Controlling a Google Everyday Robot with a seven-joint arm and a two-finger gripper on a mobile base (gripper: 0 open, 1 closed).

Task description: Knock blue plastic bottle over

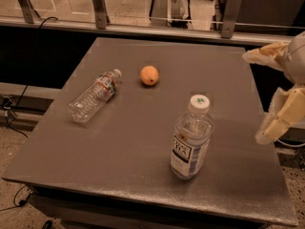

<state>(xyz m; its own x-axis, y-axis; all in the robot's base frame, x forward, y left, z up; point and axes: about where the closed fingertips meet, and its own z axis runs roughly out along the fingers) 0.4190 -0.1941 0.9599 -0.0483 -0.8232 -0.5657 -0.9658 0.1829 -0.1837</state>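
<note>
The blue plastic bottle [191, 140] stands upright near the front right of the grey table [143, 142]. It is stout and clear, with a white cap with a green mark and a white-and-dark label. My gripper [253, 97] is at the right edge of the view, just off the table's right side, to the right of the bottle and apart from it. Its two pale fingers are spread wide, one finger [263, 55] above and one [279, 117] below, with nothing between them.
A slimmer clear bottle with a red-banded label [93, 96] lies on its side at the table's left. An orange [149, 75] sits behind the middle. A metal railing [162, 25] runs behind the table. Cables lie on the floor at the left.
</note>
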